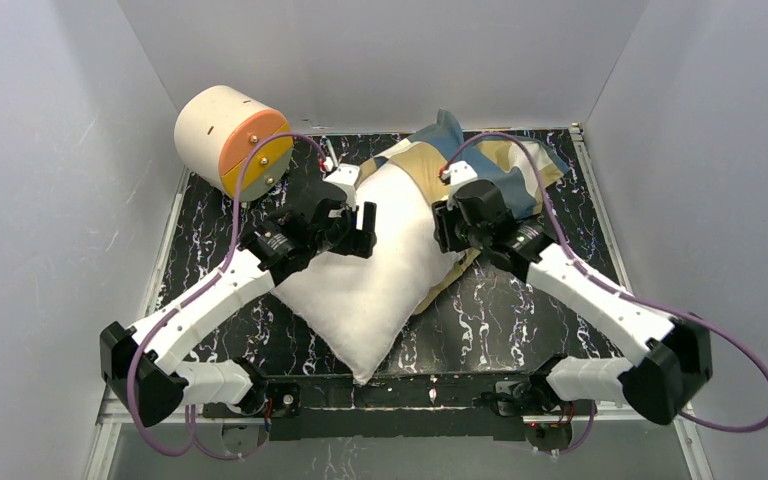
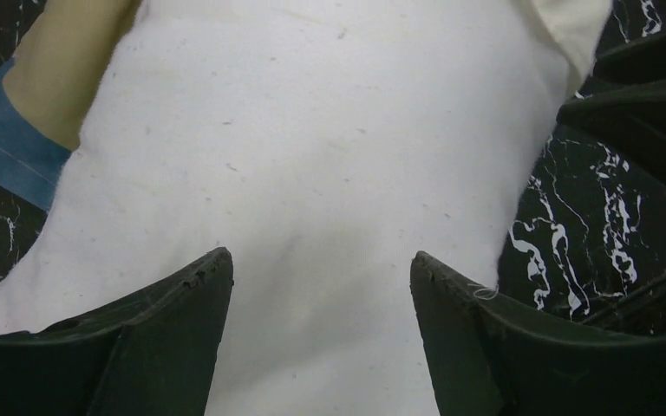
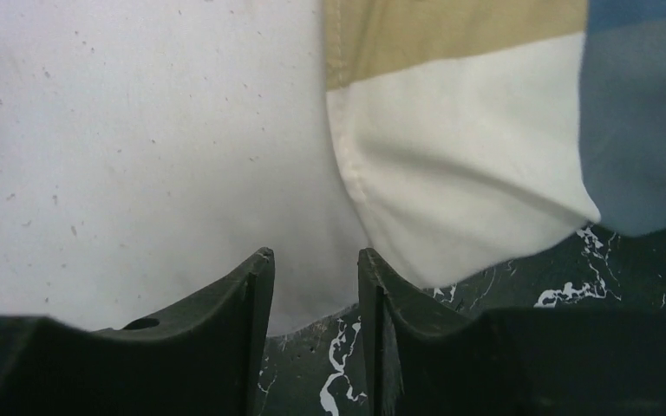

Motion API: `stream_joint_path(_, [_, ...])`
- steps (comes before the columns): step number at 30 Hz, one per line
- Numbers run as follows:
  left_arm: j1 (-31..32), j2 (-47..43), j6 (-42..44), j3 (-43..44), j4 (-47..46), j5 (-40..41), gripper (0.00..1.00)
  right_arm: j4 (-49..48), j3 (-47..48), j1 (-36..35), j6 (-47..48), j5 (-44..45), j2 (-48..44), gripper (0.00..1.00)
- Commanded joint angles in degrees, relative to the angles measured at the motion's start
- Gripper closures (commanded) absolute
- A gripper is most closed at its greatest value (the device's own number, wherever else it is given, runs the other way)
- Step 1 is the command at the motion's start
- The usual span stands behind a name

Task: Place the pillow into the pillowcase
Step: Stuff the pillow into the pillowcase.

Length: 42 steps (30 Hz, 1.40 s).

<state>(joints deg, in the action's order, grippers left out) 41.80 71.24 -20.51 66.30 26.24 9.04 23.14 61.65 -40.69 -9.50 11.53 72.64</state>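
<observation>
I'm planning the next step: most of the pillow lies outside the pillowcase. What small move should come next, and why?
Probably the right gripper should close on the pillowcase hem ahead and tug it nearer: its jaws stand open, and only the far end of the pillow is covered.

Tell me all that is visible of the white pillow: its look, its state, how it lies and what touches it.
The pillow is a large, plump, plain white cushion of slightly wrinkled cloth with small dark specks. It lies on the black marbled table, one corner pointing at the near edge. Its far end is inside the pillowcase; most of it is outside. The left gripper and the right gripper, jaws apart, stand at its sides.
</observation>
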Motion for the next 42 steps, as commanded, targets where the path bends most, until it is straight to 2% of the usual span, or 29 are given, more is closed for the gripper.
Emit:
stream_joint_path(1, [3.64, -1.05, 5.93, 2.99, 0.80, -1.60, 0.26, 1.42, -1.68, -0.05, -6.97, 6.59, -7.09, 0.52])
stream_joint_path(7, [10.21, 4.16, 5.69, 3.00, -2.80, 2.06, 0.15, 0.35, -10.31, 0.47, -7.50, 9.51, -13.55, 0.52])
stream_joint_path(11, [12.01, 9.17, 5.40, 3.01, -6.09, 6.30, 0.10, -6.58, -15.43, 0.50, -2.18, 8.19, -15.66, 0.51])
stream_joint_path(15, [12.16, 14.35, 4.40, 1.69, -10.30, 12.11, 0.09, -12.39, -17.52, 0.74, 3.25, 8.72, -13.30, 0.48])
stream_joint_path(16, [12.12, 15.49, 3.69, 2.02, -10.33, 13.53, 0.11, -13.71, -17.71, 0.76, 4.55, 8.90, -12.24, 0.48])
stream_joint_path(17, [11.81, 16.55, 2.52, 2.75, -9.54, 14.53, 0.19, -15.42, -17.82, 0.86, 5.67, 8.96, -11.08, 0.49])
stream_joint_path(18, [11.55, 17.01, 1.18, 3.29, -9.14, 14.75, 0.33, -16.76, -17.83, 0.94, 6.99, 8.81, -9.76, 0.51])
stream_joint_path(21, [11.17, 15.95, -2.66, 3.77, -11.89, 14.67, 0.89, -18.65, -16.52, 1.05, 9.36, 7.69, -5.69, 0.64])
stream_joint_path(22, [11.05, 15.45, -3.82, 4.21, -12.48, 15.06, 1.00, -18.51, -15.76, 1.05, 9.40, 7.11, -4.63, 0.71])
stream_joint_path(25, [10.66, 14.08, -9.17, 6.21, -11.90, 18.55, 1.00, -16.78, -14.03, 1.04, 9.41, 5.74, -3.30, 0.97])
stream_joint_path(29, [10.32, 12.12, -13.04, 6.96, -12.55, 22.19, 1.00, -15.74, -13.67, 1.00, 9.41, 3.19, -6.11, 0.99])
stream_joint_path(32, [10.23, 13.41, -13.84, 8.43, -12.09, 22.38, 1.00, -13.27, -12.71, 1.05, 7.78, 0.34, -8.89, 0.99])
stream_joint_path(34, [10.21, 14.68, -13.79, 9.57, -11.32, 21.65, 1.00, -14.17, -14.03, 1.05, 7.89, 1.79, -10.71, 0.99])
stream_joint_path(35, [10.23, 14.93, -13.69, 9.74, -11.28, 21.20, 1.00, -15.35, -15.00, 1.00, 8.60, 3.76, -11.32, 0.97])
stream_joint_path(38, [10.24, 14.70, -13.34, 9.88, -11.10, 20.81, 1.00, -16.56, -15.82, 1.05, 11.77, 8.16, -11.66, 0.68])
stream_joint_path(42, [10.14, 14.11, -12.89, 9.94, -10.68, 20.79, 1.00, -16.60, -13.25, 1.20, 14.66, 8.74, -8.32, 0.49])
